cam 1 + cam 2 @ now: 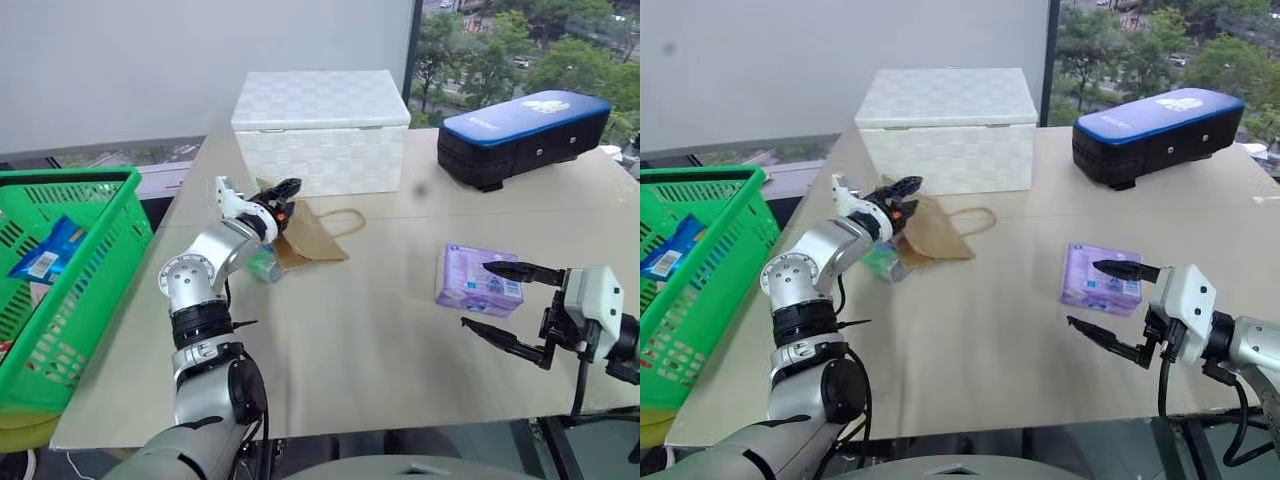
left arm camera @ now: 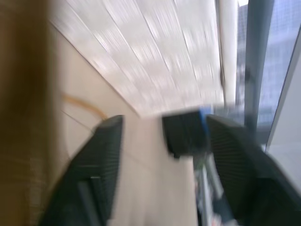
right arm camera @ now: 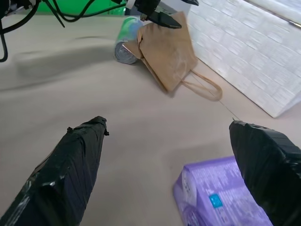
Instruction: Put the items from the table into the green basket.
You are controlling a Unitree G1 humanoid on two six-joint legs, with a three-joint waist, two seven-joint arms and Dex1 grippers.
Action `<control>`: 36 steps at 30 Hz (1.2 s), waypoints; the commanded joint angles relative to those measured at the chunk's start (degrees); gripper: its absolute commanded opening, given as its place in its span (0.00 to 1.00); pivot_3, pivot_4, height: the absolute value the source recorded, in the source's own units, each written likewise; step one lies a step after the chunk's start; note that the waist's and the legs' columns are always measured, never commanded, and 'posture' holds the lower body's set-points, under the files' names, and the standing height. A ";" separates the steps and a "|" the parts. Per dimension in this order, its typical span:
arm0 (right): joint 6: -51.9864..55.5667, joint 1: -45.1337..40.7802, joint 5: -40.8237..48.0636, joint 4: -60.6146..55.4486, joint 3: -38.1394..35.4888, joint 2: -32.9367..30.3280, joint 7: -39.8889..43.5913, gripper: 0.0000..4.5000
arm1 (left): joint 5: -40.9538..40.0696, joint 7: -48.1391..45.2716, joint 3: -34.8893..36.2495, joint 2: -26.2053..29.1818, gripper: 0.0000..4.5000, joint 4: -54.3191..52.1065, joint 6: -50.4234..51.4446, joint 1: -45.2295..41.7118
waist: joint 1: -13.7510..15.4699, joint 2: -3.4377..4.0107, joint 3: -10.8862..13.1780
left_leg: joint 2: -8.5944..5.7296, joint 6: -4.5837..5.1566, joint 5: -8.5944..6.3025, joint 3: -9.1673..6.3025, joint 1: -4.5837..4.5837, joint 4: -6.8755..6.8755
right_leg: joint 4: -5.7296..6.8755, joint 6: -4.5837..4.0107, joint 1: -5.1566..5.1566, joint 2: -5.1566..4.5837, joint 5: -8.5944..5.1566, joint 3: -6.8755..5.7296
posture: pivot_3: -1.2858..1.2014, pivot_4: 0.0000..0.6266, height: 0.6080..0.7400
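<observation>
A flat brown paper bag (image 1: 312, 236) with string handles lies in front of the white box, partly over a green-and-white tube (image 1: 264, 266). My left gripper (image 1: 285, 198) hovers open at the bag's upper left edge, with nothing between its fingers (image 2: 101, 155). A flat purple packet (image 1: 474, 281) lies at the right of the table. My right gripper (image 1: 476, 295) stands open just to the right of it, its upper finger reaching over the packet's edge. The green basket (image 1: 72, 178) stands off the table's left side and holds a blue packet (image 1: 48, 250).
A big white woven box (image 1: 320, 128) stands at the back of the table. A long black case with a blue top (image 1: 524, 132) lies at the back right. Bare tabletop (image 1: 370, 330) spreads between the two grippers. A window runs behind the table.
</observation>
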 commanded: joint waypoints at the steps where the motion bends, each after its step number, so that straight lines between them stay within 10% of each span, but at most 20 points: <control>1: 0.08 0.22 1.06 -2.14 -1.45 -0.68 -0.45 1.00 | 5.29 -2.77 -1.16 6.69 0.91 -6.90 0.44 1.53 | -0.68 0.03 0.00 | 0.06 -0.01 0.00 0.00 0.01 -0.02 | 0.00 -0.01 -0.01 0.04 0.00 0.00 | 0.51 0.02 1.00; 7: -0.17 0.20 0.91 -1.95 -1.55 -0.62 -0.78 1.00 | 15.33 10.64 -1.58 12.24 0.91 -16.25 2.78 3.96 | -0.17 0.03 0.01 | 0.11 -0.14 0.08 0.00 0.30 -0.01 | 0.04 0.00 -0.03 0.00 -0.01 0.01 | 0.51 0.02 1.00; 14: -0.43 -3.83 1.36 -0.72 0.36 -1.87 1.04 1.00 | 16.12 41.76 7.15 0.84 0.91 -17.70 21.82 -0.49 | 1.55 -0.08 -0.04 | -0.19 -0.13 0.07 -0.14 0.21 0.03 | 0.03 0.11 -0.01 -0.42 0.06 -0.17 | 0.52 0.00 1.00; 26: 3.88 -14.00 5.43 -3.94 3.53 -4.26 -1.04 1.00 | 28.46 39.60 13.64 -5.67 0.91 2.15 16.22 -8.90 | 2.41 -0.01 -0.17 | -0.45 -0.29 0.17 -0.74 -0.01 0.00 | -0.02 0.07 -0.05 -0.67 0.07 -0.78 | 0.51 0.00 1.00; 36: 5.19 -14.94 5.68 -5.55 5.00 -3.84 -2.76 1.00 | 30.73 32.83 15.34 -5.09 0.17 5.55 10.42 -6.81 | 0.98 0.75 -0.87 | -0.53 -0.32 0.19 -0.72 0.25 -0.07 | 0.00 0.15 0.43 -0.74 0.00 -0.78 | 0.52 0.00 1.00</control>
